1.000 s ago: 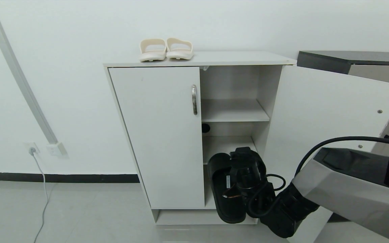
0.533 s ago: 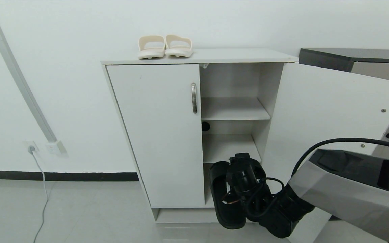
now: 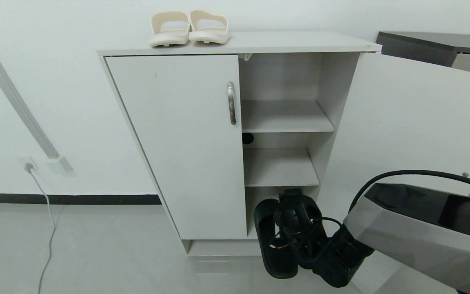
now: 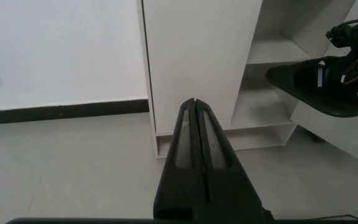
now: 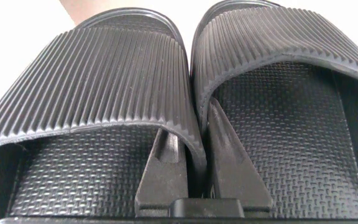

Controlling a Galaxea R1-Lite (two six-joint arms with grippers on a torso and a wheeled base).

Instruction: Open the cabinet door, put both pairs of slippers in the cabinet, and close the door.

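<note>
One door point(image 3: 402, 122) stands open. The right gripper point(image 5: 191, 146) has its jaws clamped on the black slippers point(image 3: 269, 239), held at the cabinet point(image 3: 178, 143) bottom opening, not yet set down. Beige slippers point(image 3: 190, 27) sit far above those jaws, untouched. The left gripper point(image 4: 194, 124) is closed and empty, its jaws well clear.

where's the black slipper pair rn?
Head view, lower right of centre: the black slippers are pinched in the right gripper at the mouth of the cabinet's open bottom compartment, just below the lower shelf.
</note>
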